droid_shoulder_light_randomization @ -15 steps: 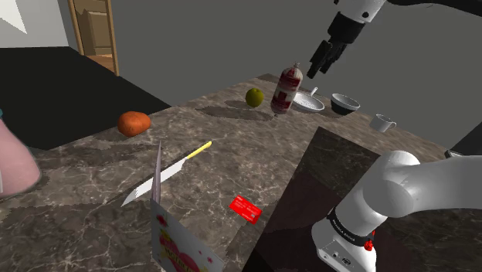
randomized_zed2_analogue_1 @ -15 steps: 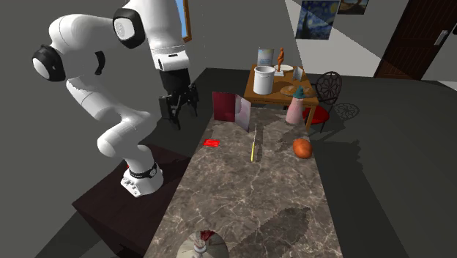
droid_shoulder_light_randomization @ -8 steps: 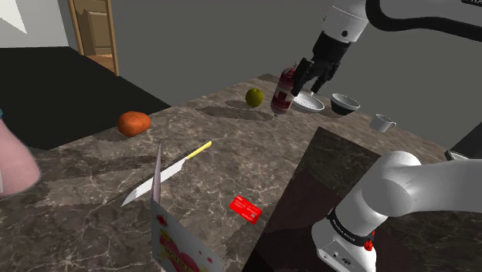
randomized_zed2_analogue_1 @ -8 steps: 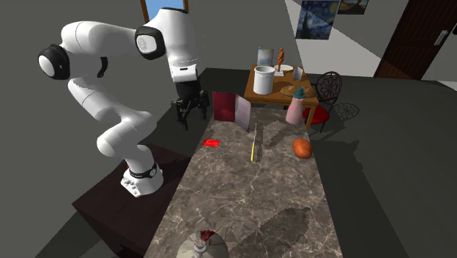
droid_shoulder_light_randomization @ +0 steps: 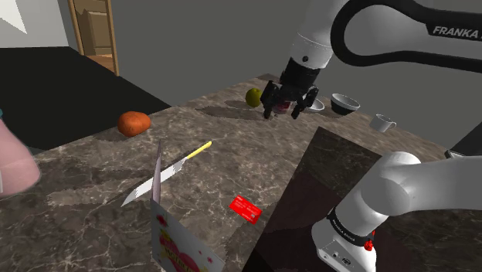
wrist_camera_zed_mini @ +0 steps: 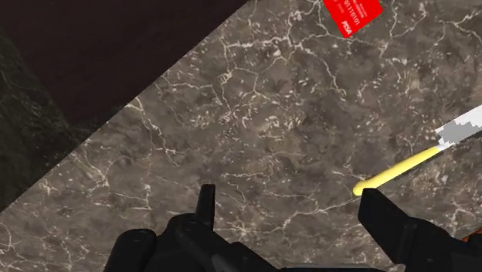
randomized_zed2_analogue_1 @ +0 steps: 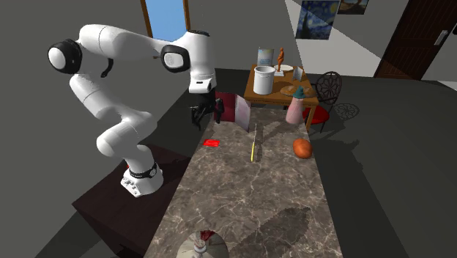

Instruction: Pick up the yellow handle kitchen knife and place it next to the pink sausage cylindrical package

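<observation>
Knife with slim yellow handle and pale blade (droid_shoulder_light_randomization: 176,164) lies flat on dark veined marble counter (droid_shoulder_light_randomization: 232,154); all-black two-finger gripper (droid_shoulder_light_randomization: 287,108) hangs above the counter, fingers spread, empty.

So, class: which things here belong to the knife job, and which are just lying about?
Job: knife, sausage pack.
Lying about: red card, green fruit, orange lump, bowl, cup, folded card.
</observation>
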Controlling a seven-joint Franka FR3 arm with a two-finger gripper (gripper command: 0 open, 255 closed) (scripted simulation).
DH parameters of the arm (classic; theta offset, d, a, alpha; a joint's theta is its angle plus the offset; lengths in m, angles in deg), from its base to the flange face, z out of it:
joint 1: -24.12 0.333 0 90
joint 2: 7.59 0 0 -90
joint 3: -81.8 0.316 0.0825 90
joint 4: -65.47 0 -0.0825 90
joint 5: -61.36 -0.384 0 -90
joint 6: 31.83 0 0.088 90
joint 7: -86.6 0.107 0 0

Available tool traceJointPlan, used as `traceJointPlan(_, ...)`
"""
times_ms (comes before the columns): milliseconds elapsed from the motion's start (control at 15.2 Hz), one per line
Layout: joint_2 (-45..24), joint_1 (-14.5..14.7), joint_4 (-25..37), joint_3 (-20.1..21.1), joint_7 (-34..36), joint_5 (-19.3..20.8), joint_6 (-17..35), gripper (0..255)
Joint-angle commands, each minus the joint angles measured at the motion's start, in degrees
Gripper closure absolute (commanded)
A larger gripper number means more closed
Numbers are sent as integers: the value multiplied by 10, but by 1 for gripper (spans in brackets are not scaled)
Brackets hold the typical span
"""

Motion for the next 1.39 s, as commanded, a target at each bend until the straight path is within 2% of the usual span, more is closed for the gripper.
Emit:
traceJointPlan(0,-17,-5,3,36,62,-24,13,0)
traceJointPlan(462,-123,-55,39,165,260,-75,88,0)
traceJointPlan(660,-184,-90,68,226,349,-76,125,0)
traceJointPlan(858,-256,-137,103,294,445,-56,163,0)
traceJointPlan(990,-315,-175,129,345,520,-25,188,0)
traceJointPlan(1122,-390,-217,158,402,610,34,212,0)
traceJointPlan(1188,-438,-237,174,431,666,81,222,0)
traceJointPlan(1254,-496,-245,191,449,731,141,229,0)
traceJointPlan(1320,-554,-234,210,449,795,202,229,0)
